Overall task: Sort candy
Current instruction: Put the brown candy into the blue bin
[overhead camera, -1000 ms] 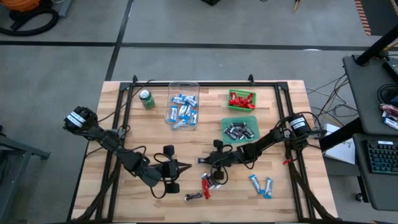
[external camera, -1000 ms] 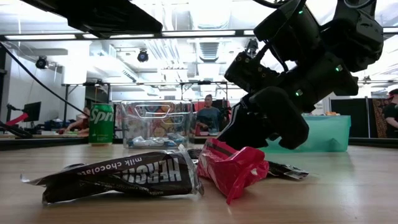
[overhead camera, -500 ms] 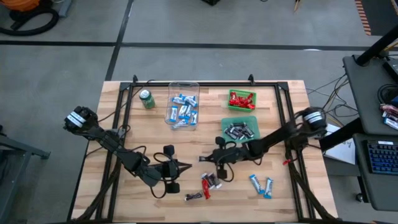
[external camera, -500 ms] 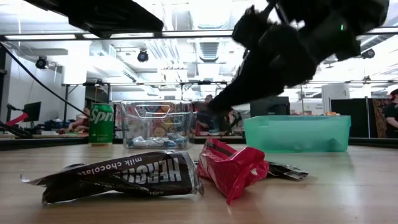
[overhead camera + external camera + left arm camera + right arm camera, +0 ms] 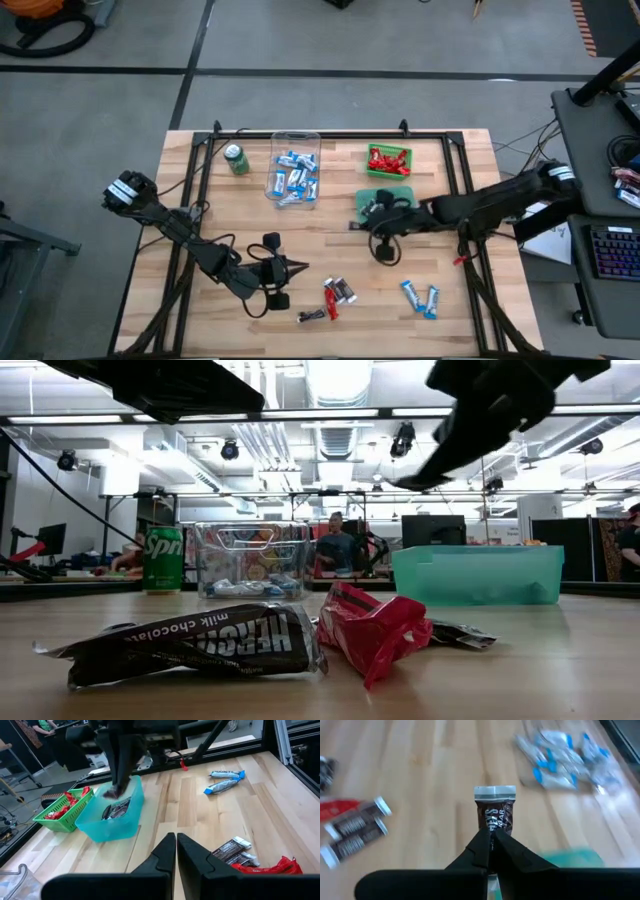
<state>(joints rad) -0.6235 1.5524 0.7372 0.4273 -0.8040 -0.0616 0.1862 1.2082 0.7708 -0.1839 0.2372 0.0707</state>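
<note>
My right gripper (image 5: 366,212) hovers at the left rim of the teal bin (image 5: 398,192), shut on a black-and-silver candy bar (image 5: 494,814). The left wrist view shows it (image 5: 116,790) just above the bin (image 5: 112,822), which holds more dark bars. My left gripper (image 5: 300,267) stays shut high over the table's near middle. Loose bars lie flat on the wood: black and red ones (image 5: 336,292), another (image 5: 312,316), two blue ones (image 5: 420,297). In the low view the black bar (image 5: 190,645) and the red one (image 5: 375,625) lie in front. My right gripper pinches the black-and-silver bar between its two fingers at one end (image 5: 493,827). The rest of the bar juts out past the fingertips, its crimped silver end (image 5: 495,792) farthest off. The fingers slant downward from the table's right. The bar is lifted clear above the teal bin's rim.
A green basket of red bars (image 5: 388,160) stands behind the teal bin. A clear box of blue bars (image 5: 295,170) and a green soda can (image 5: 236,159) stand at the far left. Black frame rails run along the table's edges. Bare wood lies between the arms.
My right gripper has risen from the loose bars near the table's near edge and swung toward the far right, to the teal bin, carrying the black-and-silver bar. In the low view it has gone from just above the red bar to high overhead.
</note>
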